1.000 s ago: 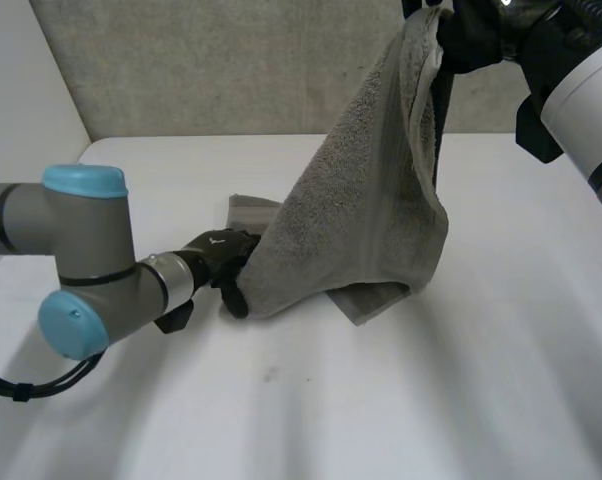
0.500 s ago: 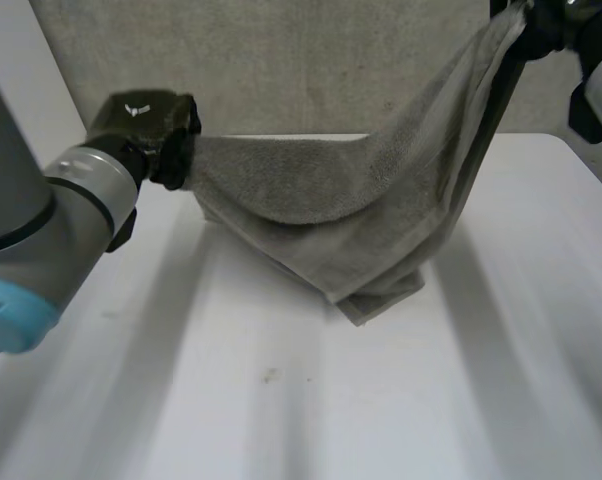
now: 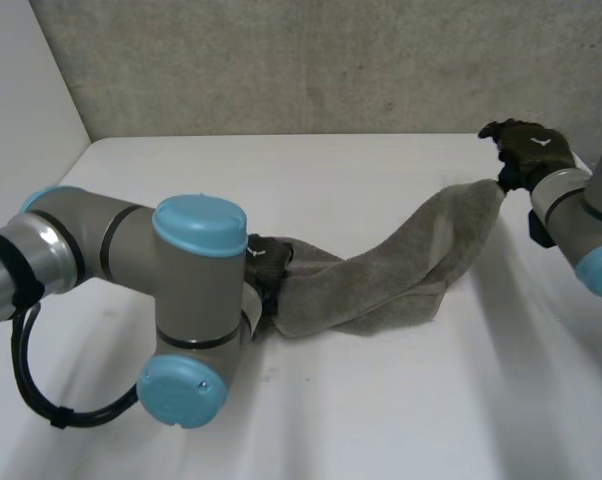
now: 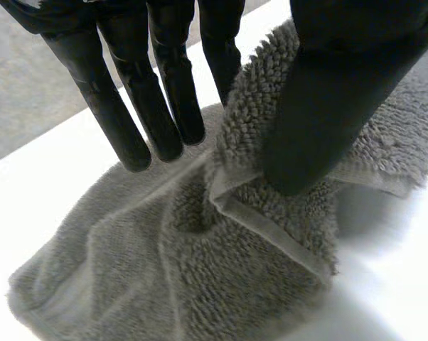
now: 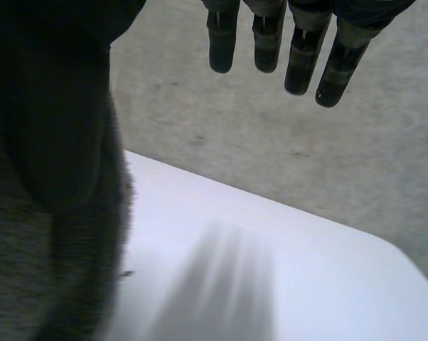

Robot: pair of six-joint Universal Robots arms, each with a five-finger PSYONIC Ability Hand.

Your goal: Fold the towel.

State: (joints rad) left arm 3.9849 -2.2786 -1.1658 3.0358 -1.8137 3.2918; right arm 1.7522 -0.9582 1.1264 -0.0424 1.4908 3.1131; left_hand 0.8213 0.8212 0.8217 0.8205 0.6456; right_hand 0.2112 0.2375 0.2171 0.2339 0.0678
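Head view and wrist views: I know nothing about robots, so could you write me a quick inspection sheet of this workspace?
surface: white table, the towel lying partly on it.
job's things: grey towel, bunched and not folded, stretched between the two hands, its middle resting on the table.
clutter: nothing seen.
robot hands: left robot hand pinches one towel end low at the table; right robot hand is raised and opening, letting go of the other end.
cables: a black cable looping along the left arm.
surroundings: grey wall behind the table.
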